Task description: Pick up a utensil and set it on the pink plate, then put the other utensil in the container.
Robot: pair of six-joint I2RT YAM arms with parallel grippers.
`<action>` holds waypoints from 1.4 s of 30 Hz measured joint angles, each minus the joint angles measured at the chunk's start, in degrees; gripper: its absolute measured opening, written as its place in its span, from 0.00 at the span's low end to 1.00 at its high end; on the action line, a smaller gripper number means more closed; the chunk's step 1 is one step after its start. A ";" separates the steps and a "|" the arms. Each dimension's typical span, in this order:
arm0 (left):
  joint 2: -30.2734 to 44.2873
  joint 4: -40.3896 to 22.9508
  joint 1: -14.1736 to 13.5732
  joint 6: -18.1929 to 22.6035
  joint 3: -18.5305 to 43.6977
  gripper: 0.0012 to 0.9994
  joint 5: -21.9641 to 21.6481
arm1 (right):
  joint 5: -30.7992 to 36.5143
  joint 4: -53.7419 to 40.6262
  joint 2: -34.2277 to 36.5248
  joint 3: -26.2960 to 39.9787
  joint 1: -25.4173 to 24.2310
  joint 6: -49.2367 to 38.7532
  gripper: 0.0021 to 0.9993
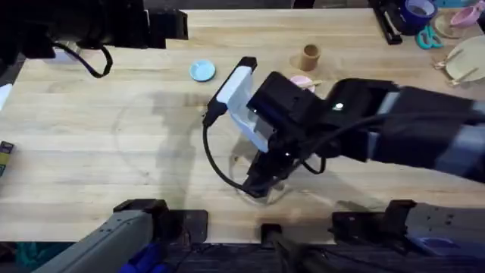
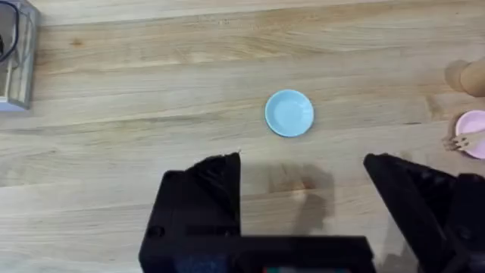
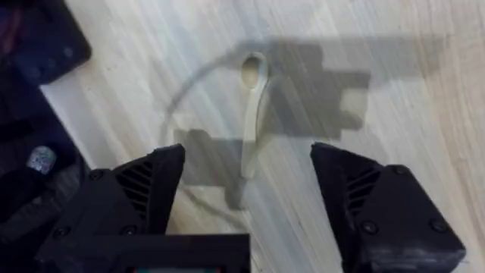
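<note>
The small pale wooden spoon (image 3: 254, 106) lies flat on the wooden table (image 1: 91, 129), straight ahead at twelve o'clock between the right gripper (image 3: 250, 197)'s wide-spread black fingers (image 3: 144, 189). The thin wooden fork (image 2: 462, 140) rests on the small round pink plate (image 2: 476, 125), the brown cylindrical cup (image 1: 310, 56) just beyond. At nine o'clock from them sits the light blue round plate (image 2: 289, 113). The left gripper (image 2: 303, 189) hovers, jaws wide.

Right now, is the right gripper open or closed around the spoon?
Open. In the right wrist view the right gripper has its fingers spread wide, and the spoon lies flat on the table between them, not gripped.
</note>
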 joint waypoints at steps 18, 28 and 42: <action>0.00 -0.02 0.00 -0.01 0.00 0.99 0.00 | 1.25 -2.51 5.04 -0.02 0.00 5.25 1.00; 0.00 -0.02 0.00 -0.01 0.00 0.99 0.00 | 2.74 -2.82 8.11 1.80 0.11 14.92 1.00; 0.00 -0.02 0.00 -0.01 0.00 0.99 0.00 | 9.15 -2.96 8.71 2.03 5.26 18.12 1.00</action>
